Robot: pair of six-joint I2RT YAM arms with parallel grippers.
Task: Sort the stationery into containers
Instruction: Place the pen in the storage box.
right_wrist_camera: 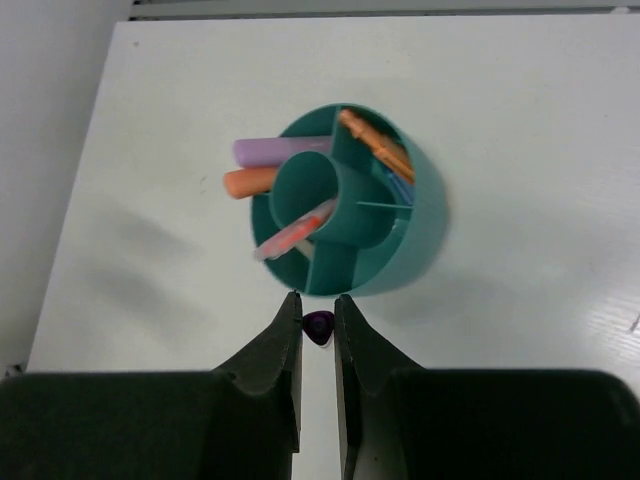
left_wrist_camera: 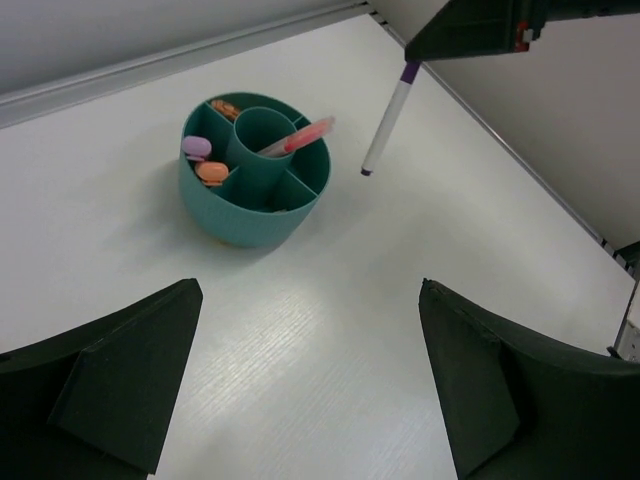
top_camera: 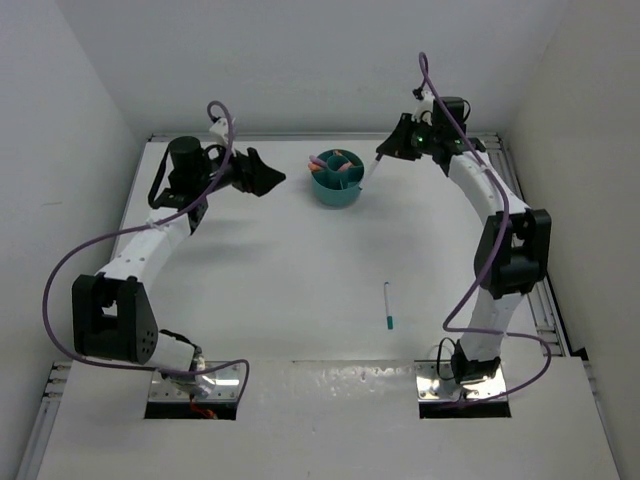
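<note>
You have one teal cup (top_camera: 336, 195) near table's (top_camera: 250, 270) far edge, two white pens: purple-ended pen (left_wrist_camera: 388, 118) clamped in right claw (right_wrist_camera: 318, 305) (left claw (left_wrist_camera: 310, 290) spread wide), teal-ended pen (top_camera: 388, 306) lying toward near edge.

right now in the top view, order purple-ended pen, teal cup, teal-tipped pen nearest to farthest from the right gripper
1. purple-ended pen, clamped in the right gripper.
2. teal cup, just left of it.
3. teal-tipped pen, lying alone, well back toward the robot.

Robotics lab cell, white table (top_camera: 290, 260), plain white panels (top_camera: 300, 60) around, metal mounting plate (top_camera: 330, 378) at near edge
</note>
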